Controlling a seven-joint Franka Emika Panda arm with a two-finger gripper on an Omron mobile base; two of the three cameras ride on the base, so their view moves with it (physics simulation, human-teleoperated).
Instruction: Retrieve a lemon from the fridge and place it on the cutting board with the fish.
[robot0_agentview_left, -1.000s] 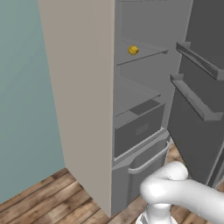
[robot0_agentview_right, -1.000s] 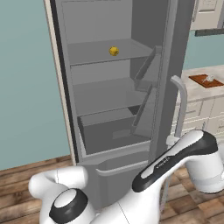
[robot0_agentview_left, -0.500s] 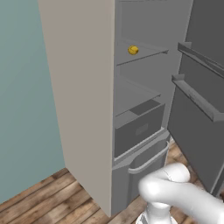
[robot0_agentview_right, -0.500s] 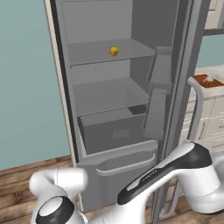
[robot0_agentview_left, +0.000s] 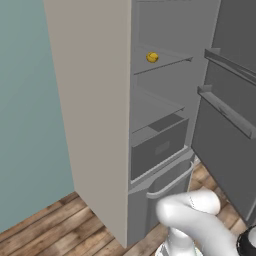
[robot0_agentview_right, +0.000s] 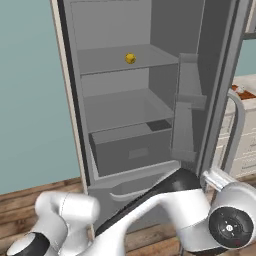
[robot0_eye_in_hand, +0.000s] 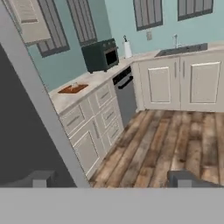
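Note:
The fridge (robot0_agentview_left: 95, 115) stands open, its door (robot0_agentview_right: 220, 75) swung wide to the right. The lemon (robot0_agentview_left: 152, 57) (robot0_agentview_right: 130, 58) lies alone on an upper inner shelf. In the hand view my gripper (robot0_eye_in_hand: 114, 179) is open with nothing between its fingertips (robot0_eye_in_hand: 41, 178); it points away from the shelves, past the door's edge (robot0_eye_in_hand: 39, 105) toward the kitchen counters. The reddish-brown cutting board (robot0_eye_in_hand: 73, 89) (robot0_agentview_right: 245, 93) lies on the counter beyond the door. The fish is too small to make out. My arm's elbow (robot0_agentview_right: 227, 227) hangs low in front of the fridge.
A lower shelf and a grey drawer (robot0_agentview_right: 132, 150) sit under the lemon's shelf, and door bins (robot0_agentview_right: 187, 95) line the open door. A dark dishwasher (robot0_eye_in_hand: 127, 94), a toaster oven (robot0_eye_in_hand: 100, 54) and white cabinets (robot0_eye_in_hand: 183, 83) stand along the far wall, over a wooden floor (robot0_eye_in_hand: 175, 140).
The fridge door has swung further open to the right. My arm has moved left and lower in the right base view. The lemon has stayed put.

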